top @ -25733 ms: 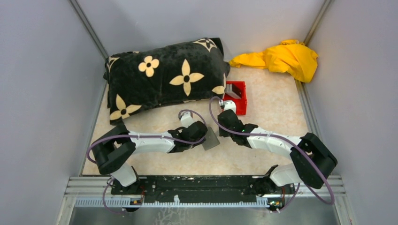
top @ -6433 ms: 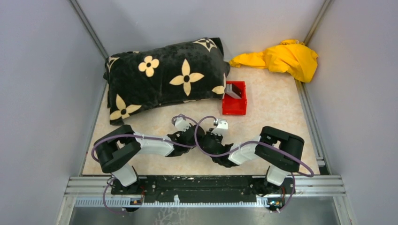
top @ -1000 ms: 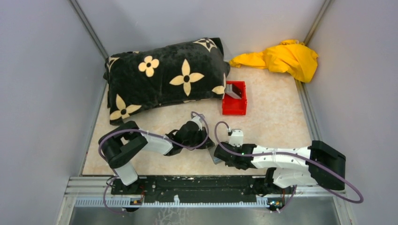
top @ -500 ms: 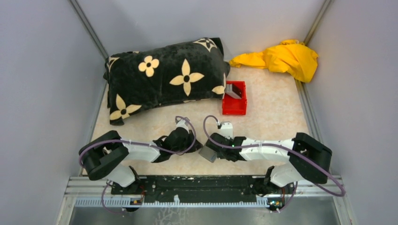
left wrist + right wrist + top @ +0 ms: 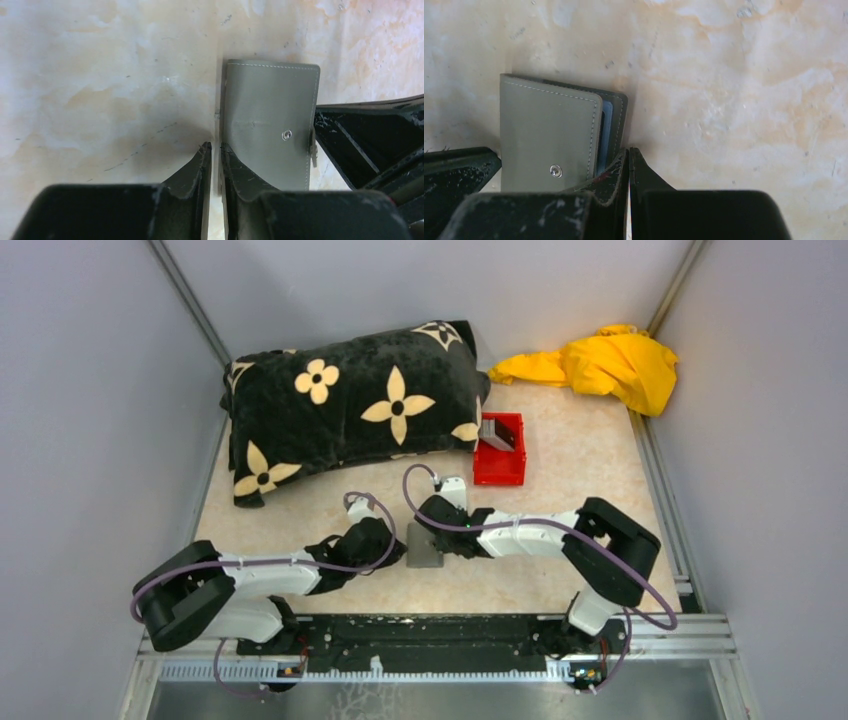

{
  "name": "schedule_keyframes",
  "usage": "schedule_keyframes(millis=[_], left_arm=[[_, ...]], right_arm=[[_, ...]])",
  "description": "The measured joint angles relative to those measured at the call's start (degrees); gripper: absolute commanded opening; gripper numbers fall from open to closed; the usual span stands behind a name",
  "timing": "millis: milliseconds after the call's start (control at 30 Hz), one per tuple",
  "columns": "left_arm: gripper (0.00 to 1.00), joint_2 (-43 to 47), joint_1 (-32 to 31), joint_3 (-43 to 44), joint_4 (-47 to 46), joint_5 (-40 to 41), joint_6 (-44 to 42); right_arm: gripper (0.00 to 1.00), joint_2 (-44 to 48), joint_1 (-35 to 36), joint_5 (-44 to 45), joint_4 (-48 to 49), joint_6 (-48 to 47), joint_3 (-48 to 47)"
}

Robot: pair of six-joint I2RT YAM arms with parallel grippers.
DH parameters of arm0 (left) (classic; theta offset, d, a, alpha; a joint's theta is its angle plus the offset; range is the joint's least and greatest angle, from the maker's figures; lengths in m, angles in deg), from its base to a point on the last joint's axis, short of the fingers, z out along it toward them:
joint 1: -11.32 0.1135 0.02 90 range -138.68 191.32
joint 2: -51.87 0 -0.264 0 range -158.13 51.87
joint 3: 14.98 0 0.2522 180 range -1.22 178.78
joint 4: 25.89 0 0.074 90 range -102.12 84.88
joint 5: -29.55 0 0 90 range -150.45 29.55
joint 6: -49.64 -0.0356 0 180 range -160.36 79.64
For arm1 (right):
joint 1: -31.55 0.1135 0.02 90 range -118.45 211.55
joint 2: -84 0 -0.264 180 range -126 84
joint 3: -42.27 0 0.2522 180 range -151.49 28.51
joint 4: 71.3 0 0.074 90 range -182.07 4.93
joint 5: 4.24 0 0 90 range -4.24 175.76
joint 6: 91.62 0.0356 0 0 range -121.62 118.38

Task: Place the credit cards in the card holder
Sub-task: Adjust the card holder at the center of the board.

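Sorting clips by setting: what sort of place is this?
Probably a robot test cell, not a home: plain grey walls, two arms bolted to a metal rail, a marble-patterned table.

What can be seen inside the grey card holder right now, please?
Only a blue strip shows between the flaps of the card holder in the right wrist view. It is folded shut, hiding everything else, so cards inside cannot be confirmed.

Lab booth: grey walls [image 5: 95, 390], aluminium mounting rail [image 5: 440, 626].

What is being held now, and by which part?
Cannot tell. Left fingers and right fingers sit at opposite edges of the card holder, no clear pinch.
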Motion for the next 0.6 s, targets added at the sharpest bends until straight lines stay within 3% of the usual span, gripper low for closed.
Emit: schedule_keyframes(millis=[300, 600], left_arm=[[0.20, 2.5, 0.2, -0.3, 3.7, 2.6, 1.7], [0.21, 4.1, 0.2, -0.6, 4.5, 2.6, 2.3]], right_arm=[[0.00, -6.2, -1.2, 0.6, 2.8, -4.2, -5.9], [0.23, -5.7, -1.0, 2.8, 1.9, -7.6, -5.9]])
